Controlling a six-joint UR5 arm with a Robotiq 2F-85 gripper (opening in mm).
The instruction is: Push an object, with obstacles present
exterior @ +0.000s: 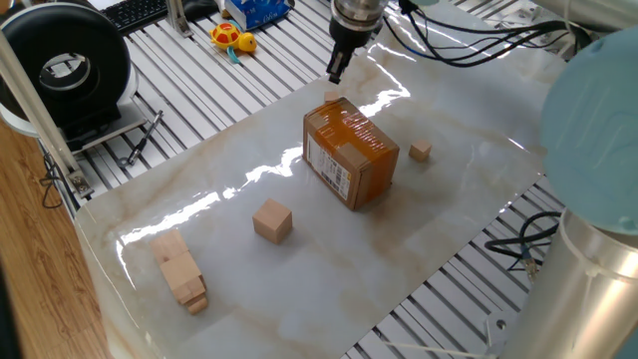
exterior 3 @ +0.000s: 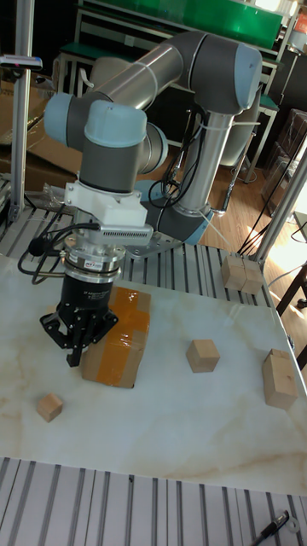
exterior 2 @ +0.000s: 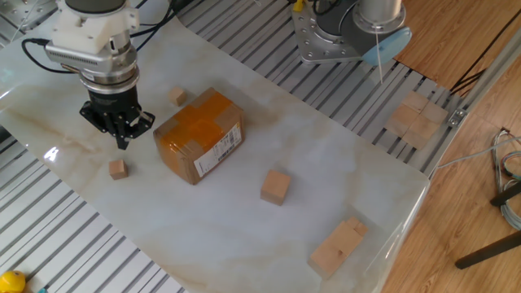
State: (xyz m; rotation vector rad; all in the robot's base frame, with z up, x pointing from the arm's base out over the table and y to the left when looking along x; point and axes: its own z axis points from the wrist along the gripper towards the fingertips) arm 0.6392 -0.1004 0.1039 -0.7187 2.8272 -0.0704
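Note:
The object, a tiny tan cube (exterior: 332, 98) (exterior 2: 119, 168) (exterior 3: 49, 407), lies on the marble table just off one end of the brown taped cardboard box (exterior: 349, 155) (exterior 2: 198, 134) (exterior 3: 115, 345). My gripper (exterior: 336, 72) (exterior 2: 122, 144) (exterior 3: 77, 357) hangs tip-down beside that end of the box, a little away from the cube and not touching it. Its fingers are pressed together with nothing between them. Another tiny cube (exterior: 421, 151) (exterior 2: 177, 96) sits on the box's other side. It is hidden in the tall fixed view.
A larger tan cube (exterior: 271, 219) (exterior 2: 275, 185) (exterior 3: 203, 355) and elongated pale blocks (exterior: 179, 269) (exterior 2: 338, 244) (exterior 3: 280, 377) lie further along the table. More wooden blocks (exterior 2: 413, 118) rest on the slatted frame beyond the table edge. A yellow toy (exterior: 231, 40) lies off the far edge.

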